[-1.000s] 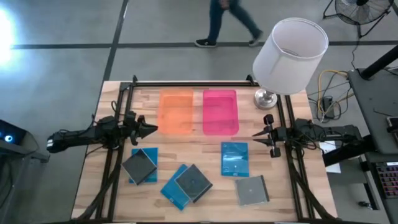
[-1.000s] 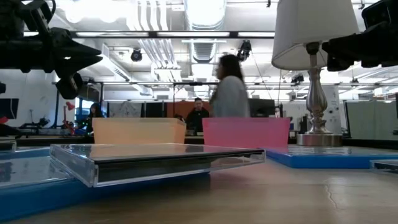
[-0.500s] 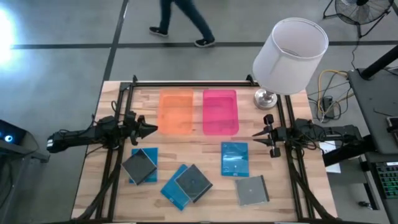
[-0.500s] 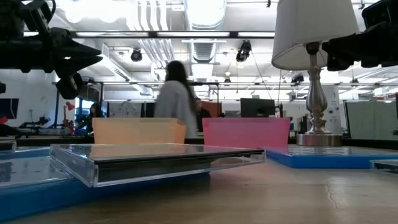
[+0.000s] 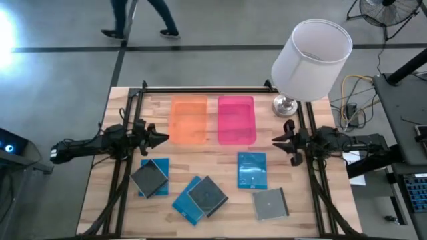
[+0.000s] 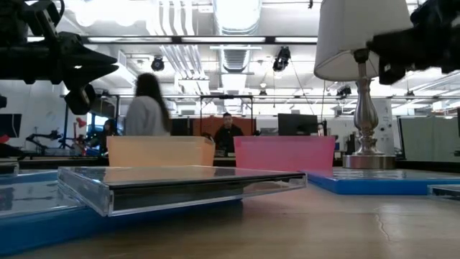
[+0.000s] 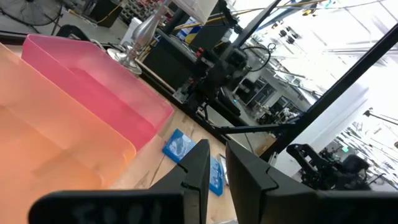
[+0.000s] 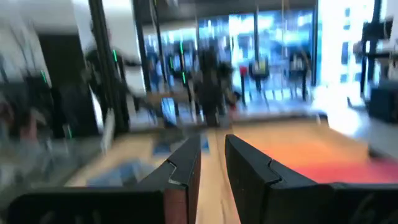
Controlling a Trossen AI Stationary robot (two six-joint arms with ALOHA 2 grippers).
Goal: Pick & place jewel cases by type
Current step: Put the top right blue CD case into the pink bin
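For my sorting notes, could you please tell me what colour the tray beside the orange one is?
Pink: the translucent pink rectangular tray, best seen in the high view.

glossy plastic jewel cases point(image 5: 207, 195), wood table point(image 5: 313, 207)

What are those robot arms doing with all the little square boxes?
Nothing is being handled right now. The left gripper hangs beside the orange tray and the right gripper beside the pink tray, both empty, with their fingers nearly together. The jewel cases, some blue and some grey, lie on the table in front of the trays, two of them partly on top of others. Both trays look empty, so sorting has not started.
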